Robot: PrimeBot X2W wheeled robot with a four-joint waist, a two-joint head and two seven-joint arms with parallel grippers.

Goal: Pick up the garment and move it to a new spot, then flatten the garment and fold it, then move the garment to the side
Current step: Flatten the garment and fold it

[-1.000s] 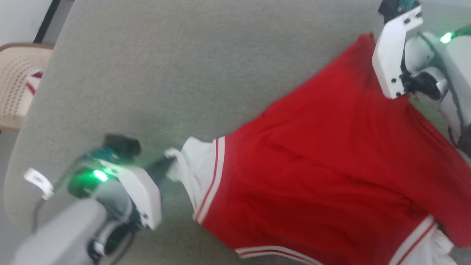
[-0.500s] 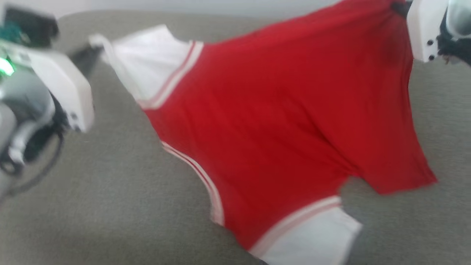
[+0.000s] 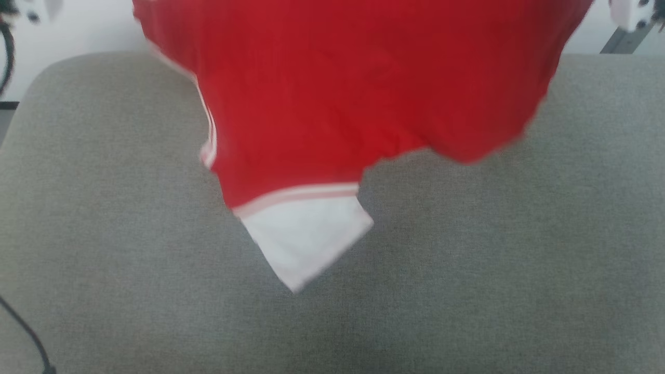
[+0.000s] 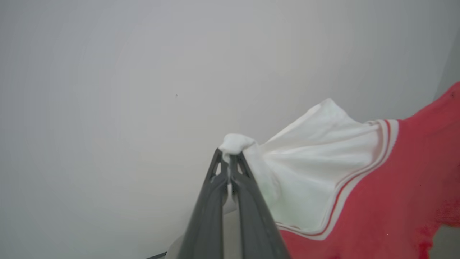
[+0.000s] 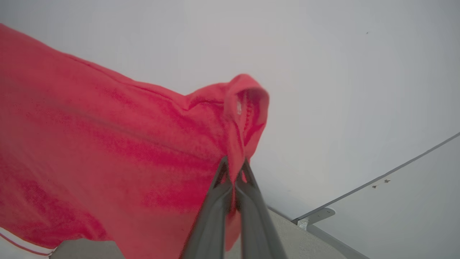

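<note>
Left fingers [image 4: 212,208] and right fingers [image 5: 215,216] pinch the garment [image 3: 337,93].

garment [image 3: 332,93] — blurred, top cut off

Nothing readable on any of my feeds: no text, numbers, logos or signs. Head view is motion-blurred. Only candidate is a tiny white fleck [image 5: 239,107] on the folded-over red corner of the garment [image 5: 107,144] in the right wrist view. It's too small to tell whether it's a label, let alone read it.
</note>
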